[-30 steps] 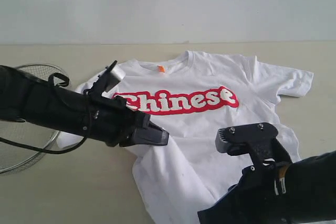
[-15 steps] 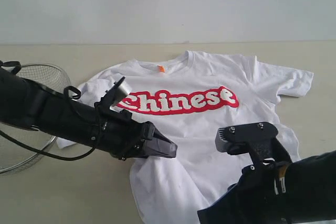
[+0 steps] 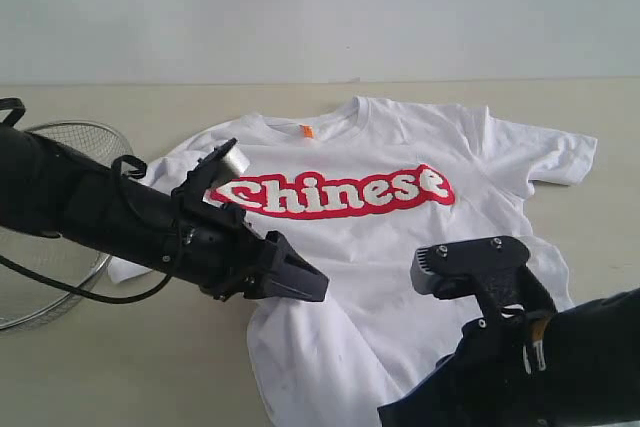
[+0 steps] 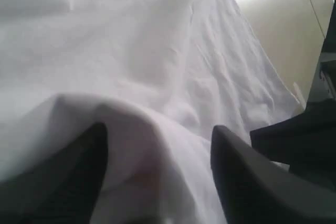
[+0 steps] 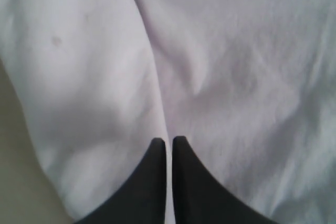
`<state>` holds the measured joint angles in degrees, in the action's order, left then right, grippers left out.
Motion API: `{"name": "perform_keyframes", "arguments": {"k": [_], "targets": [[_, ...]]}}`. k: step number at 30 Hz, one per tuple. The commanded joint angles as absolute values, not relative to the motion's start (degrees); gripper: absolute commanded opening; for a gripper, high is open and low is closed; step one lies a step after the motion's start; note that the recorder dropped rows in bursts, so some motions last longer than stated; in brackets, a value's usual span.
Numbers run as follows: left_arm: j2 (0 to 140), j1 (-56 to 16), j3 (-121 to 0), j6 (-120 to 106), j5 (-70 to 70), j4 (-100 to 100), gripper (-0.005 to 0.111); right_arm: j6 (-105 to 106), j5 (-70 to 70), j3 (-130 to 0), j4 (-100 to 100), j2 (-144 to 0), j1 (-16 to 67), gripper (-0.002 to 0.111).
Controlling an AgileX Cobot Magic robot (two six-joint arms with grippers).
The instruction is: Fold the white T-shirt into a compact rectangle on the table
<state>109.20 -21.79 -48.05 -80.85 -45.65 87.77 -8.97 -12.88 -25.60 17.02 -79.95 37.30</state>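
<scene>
The white T-shirt [image 3: 400,247] lies front up on the table [image 3: 150,367], its red "Chinese" print [image 3: 340,192] and orange neck tag facing up. My left gripper [image 3: 305,282] hovers low over the shirt's lower left side. It is open, and a raised hump of white cloth [image 4: 142,145] sits between its fingers [image 4: 247,177] without being clamped. My right gripper [image 5: 168,139] is shut, its tips just over a crease in the shirt's lower part. In the exterior view both arms show; the right one's fingertips are hidden.
A round wire-mesh basket [image 3: 75,127] stands at the left edge, partly behind the left arm. Bare tabletop shows left of the shirt's hem [image 5: 16,182] and beyond the right sleeve [image 3: 560,157]. A pale wall rises behind the table.
My left gripper went from shut to open, letting go of the shirt, and shifted slightly down. The shirt's lower left edge settled in a bunch. The right arm stayed put.
</scene>
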Motion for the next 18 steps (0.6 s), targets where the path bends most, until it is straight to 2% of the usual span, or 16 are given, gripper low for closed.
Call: {"name": "perform_keyframes", "arguments": {"k": [1,12,18], "targets": [[107.3,-21.7,-48.2,-80.3,-44.5,85.8,0.056,-8.2,-13.3,-25.3,17.0,-80.0,37.1,0.000],[105.5,-18.7,-48.2,-71.9,-44.4,67.0,0.056,-8.2,-14.0,-25.3,17.0,-80.0,37.1,0.000],[105.5,-17.3,-48.2,-71.9,-48.8,65.3,0.056,-8.2,-14.0,-25.3,17.0,-80.0,37.1,0.000]]}}
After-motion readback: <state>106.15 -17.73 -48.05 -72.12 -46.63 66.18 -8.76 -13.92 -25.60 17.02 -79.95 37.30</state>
